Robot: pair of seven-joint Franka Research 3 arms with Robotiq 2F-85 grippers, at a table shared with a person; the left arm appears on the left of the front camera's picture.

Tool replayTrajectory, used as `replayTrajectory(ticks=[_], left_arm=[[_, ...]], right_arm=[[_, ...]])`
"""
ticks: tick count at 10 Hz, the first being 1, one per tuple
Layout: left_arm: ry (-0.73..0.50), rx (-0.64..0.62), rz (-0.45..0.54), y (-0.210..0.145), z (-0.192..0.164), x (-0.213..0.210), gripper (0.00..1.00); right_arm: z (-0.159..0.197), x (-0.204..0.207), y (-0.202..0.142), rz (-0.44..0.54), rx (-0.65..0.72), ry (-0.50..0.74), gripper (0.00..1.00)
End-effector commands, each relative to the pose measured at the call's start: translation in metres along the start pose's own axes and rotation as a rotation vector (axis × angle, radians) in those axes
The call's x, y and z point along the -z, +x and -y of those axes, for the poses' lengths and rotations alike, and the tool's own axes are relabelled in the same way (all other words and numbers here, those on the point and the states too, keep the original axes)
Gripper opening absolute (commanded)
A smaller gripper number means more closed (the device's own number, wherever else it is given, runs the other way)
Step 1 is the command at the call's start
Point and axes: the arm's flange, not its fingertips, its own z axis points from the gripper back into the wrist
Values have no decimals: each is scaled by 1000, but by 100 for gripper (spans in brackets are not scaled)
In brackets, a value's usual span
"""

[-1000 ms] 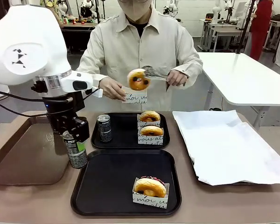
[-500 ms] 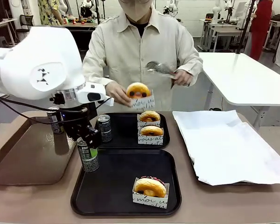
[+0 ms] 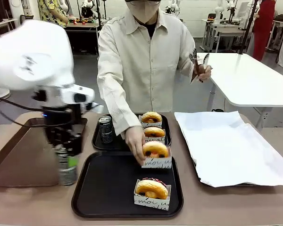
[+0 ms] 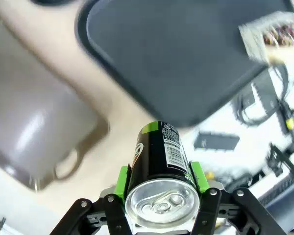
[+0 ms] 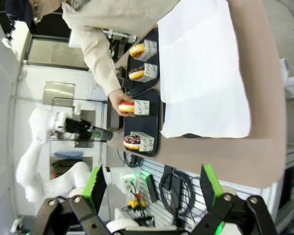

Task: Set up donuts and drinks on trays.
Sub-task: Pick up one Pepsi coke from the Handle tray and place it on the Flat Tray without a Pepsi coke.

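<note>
My left gripper [image 3: 66, 149] is shut on a dark can [image 3: 67, 170], just left of the near black tray [image 3: 104, 193]; in the left wrist view the green pads [image 4: 121, 177] clamp that can [image 4: 159, 152]. A sprinkled donut [image 3: 152, 189] sits boxed on the near tray. The person's hand sets another boxed donut [image 3: 156, 154] at that tray's far edge. The far tray [image 3: 127, 140] carries a second can [image 3: 105, 128] and two boxed donuts [image 3: 151, 117]. My right gripper [image 5: 152, 196] is open, high above the table's right end.
A large brown tray [image 3: 23, 155] lies at the left, close under the held can. A white-paper-lined tray [image 3: 226, 146] covers the right side. The person's other hand holds metal tongs [image 3: 198, 60] up at shoulder height.
My left gripper swung the can right toward the near tray, then back left and lower. The person put the donut in its box and brought it down to the near tray, raising the tongs.
</note>
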Motion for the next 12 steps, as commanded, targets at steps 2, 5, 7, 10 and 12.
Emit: replayTrajectory(ticks=[2, 5, 7, 10, 12], left_arm=[[43, 76, -5, -70, -17, -27, 58], [59, 45, 31, -71, -19, -29, 58], [136, 33, 144, -61, -6, -24, 58], [152, 64, 208, -4, 18, 1, 58], [134, 69, 223, 23, 25, 21, 58]], right_arm=[[0, -1, 2, 12, -14, 23, 100], [0, -1, 2, 12, -14, 23, 100], [0, -1, 2, 12, -14, 23, 100], [0, -1, 2, 12, -14, 23, 100], [0, -1, 2, 12, -14, 23, 100]])
